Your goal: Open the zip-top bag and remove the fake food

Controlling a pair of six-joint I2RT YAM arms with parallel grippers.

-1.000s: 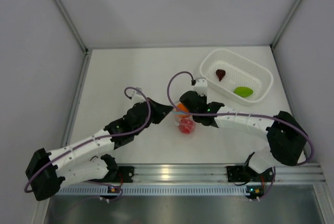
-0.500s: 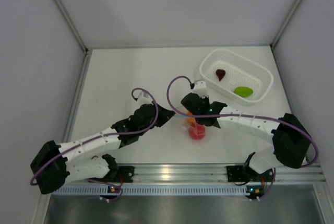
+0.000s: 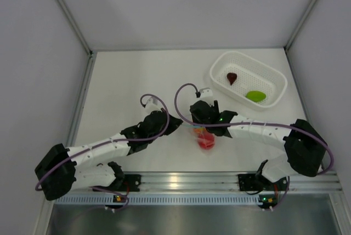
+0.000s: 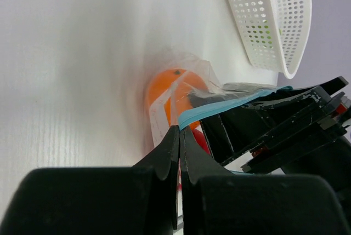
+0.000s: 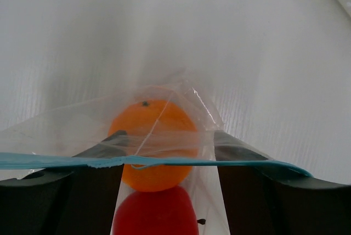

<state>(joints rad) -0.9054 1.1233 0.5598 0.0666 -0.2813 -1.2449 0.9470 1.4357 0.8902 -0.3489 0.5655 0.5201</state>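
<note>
One orange ball [image 5: 151,131] and one red ball [image 5: 156,213] fill the crinkly zip-top bag [image 5: 194,114].

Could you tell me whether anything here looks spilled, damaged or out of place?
Nothing stands out. The bag, pinched by the left gripper, looks intact with the orange ball and red ball inside; the maroon piece and green piece lie in the basket.

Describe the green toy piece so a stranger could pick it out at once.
On the white table, look to the far right corner for the white perforated basket. Two toy pieces lie in it, and the lime-green oval is the one nearer its right end. Its neighbour, the dark maroon piece, is smaller and much darker.
</note>
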